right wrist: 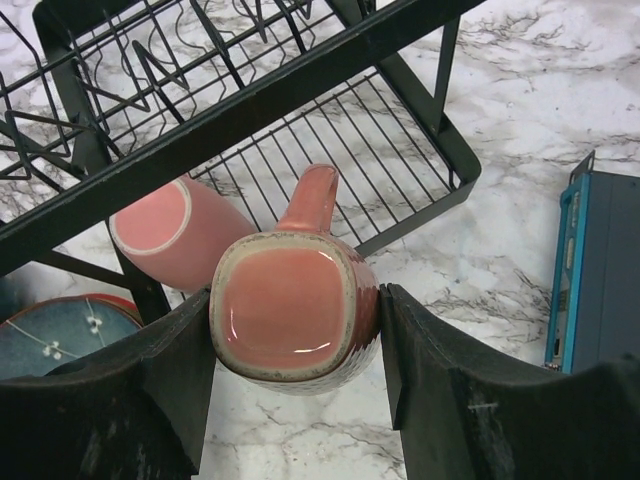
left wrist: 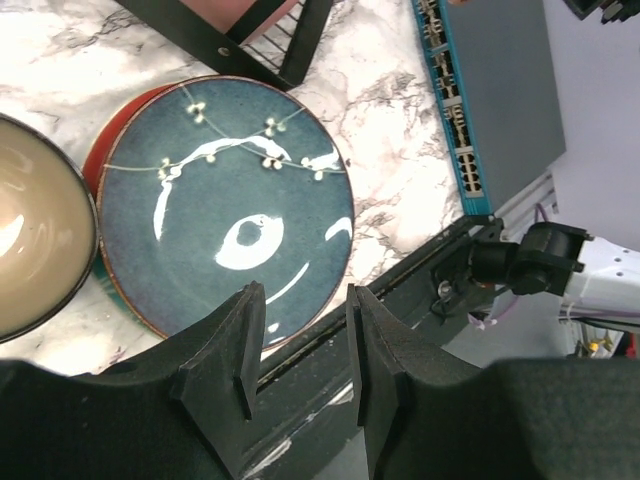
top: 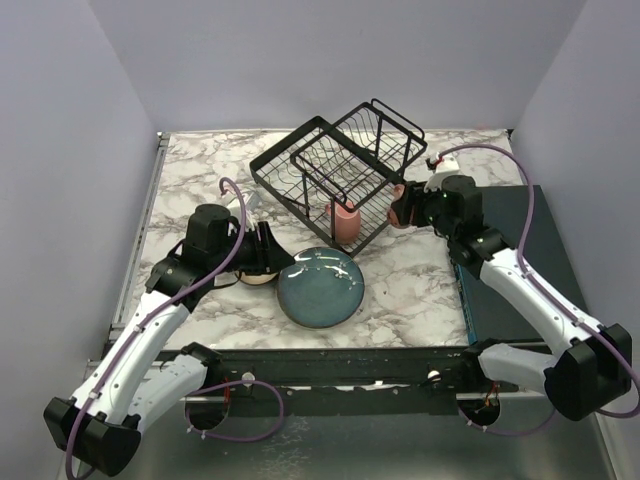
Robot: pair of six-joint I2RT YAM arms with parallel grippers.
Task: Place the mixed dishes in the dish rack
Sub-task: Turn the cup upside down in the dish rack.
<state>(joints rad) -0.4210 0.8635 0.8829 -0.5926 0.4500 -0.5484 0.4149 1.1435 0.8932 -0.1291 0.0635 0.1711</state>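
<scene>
The black wire dish rack (top: 300,140) stands at the back of the marble table. One pink mug (top: 345,222) lies in its lower tray (right wrist: 400,130) and shows in the right wrist view as a pink mug (right wrist: 175,230) on its side. My right gripper (top: 403,208) hovers at the rack's right edge, shut on a second pink mug (right wrist: 295,310), whose handle points at the tray. A dark teal-blue plate (top: 320,287) sits on a red plate (left wrist: 110,135). Left of them is a dark bowl with a tan inside (left wrist: 30,245). My left gripper (left wrist: 300,330) is open over the plate's near rim with nothing between its fingers.
A dark teal flat slab (top: 510,270) lies along the table's right side, under the right arm. A black frame bar (top: 350,365) runs along the near table edge. Purple walls close in the left, back and right.
</scene>
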